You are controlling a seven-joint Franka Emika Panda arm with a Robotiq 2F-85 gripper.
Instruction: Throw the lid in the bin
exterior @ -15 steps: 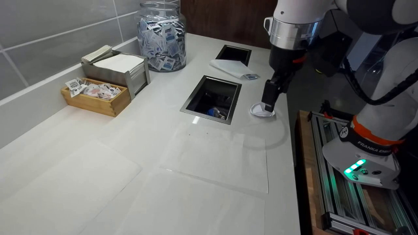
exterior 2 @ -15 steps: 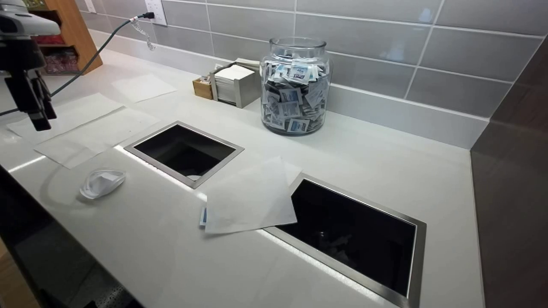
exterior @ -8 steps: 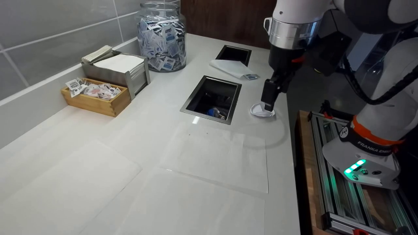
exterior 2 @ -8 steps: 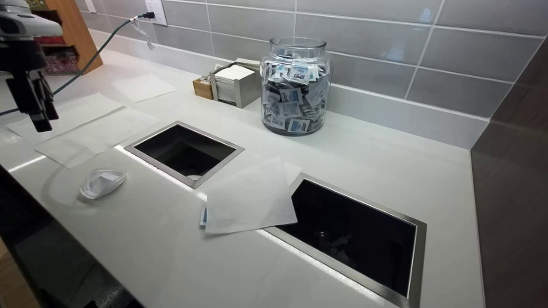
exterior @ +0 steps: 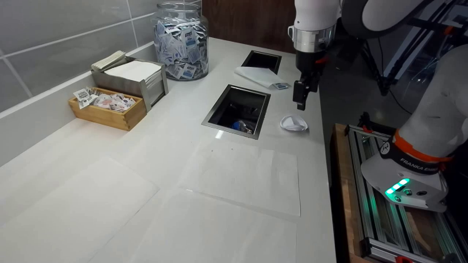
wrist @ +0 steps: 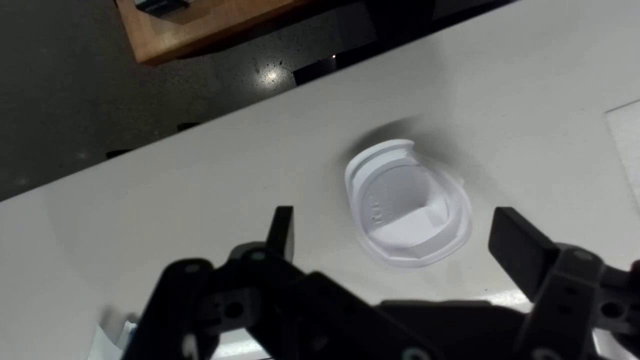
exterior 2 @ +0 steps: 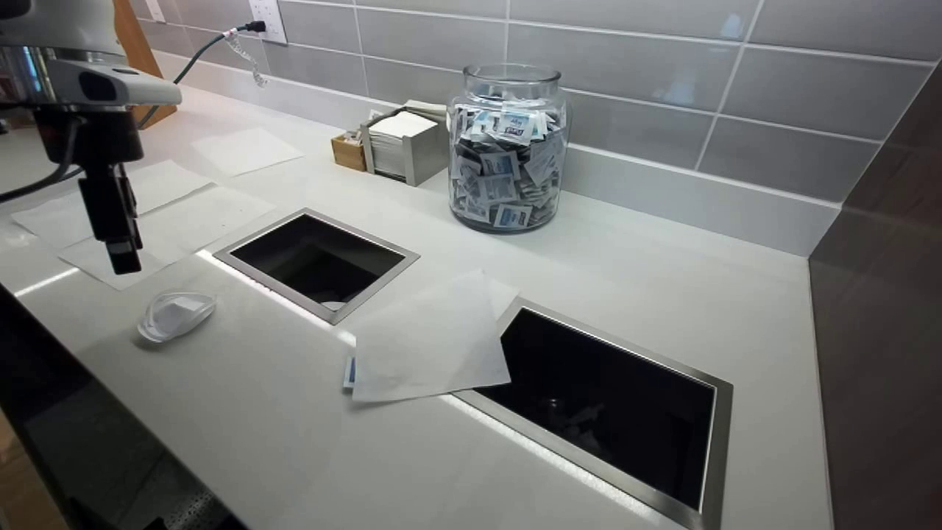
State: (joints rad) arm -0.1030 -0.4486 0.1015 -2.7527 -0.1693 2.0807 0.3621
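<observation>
The lid (exterior: 293, 123) is white, round and somewhat crumpled. It lies on the white counter near the front edge, and also shows in an exterior view (exterior 2: 176, 316) and in the wrist view (wrist: 407, 205). My gripper (wrist: 399, 237) is open and empty, with its black fingers apart on either side of the lid in the wrist view. In both exterior views, the fingertips (exterior: 301, 106) (exterior 2: 125, 269) are raised above the counter, apart from the lid. A square bin opening with a metal rim (exterior: 234, 130) (exterior 2: 276, 285) is set in the counter beside the lid, with some trash inside.
A second bin opening (exterior 2: 715, 442) is partly covered by a white paper sheet (exterior 2: 434, 338). A glass jar of packets (exterior: 182, 51), a napkin holder (exterior: 155, 86) and a wooden packet box (exterior: 98, 116) stand by the tiled wall. Thin paper sheets (exterior: 241, 175) lie on the counter.
In the last half second my gripper has moved along the counter toward the second bin's end, and more of the lid shows in an exterior view. The lid has not moved.
</observation>
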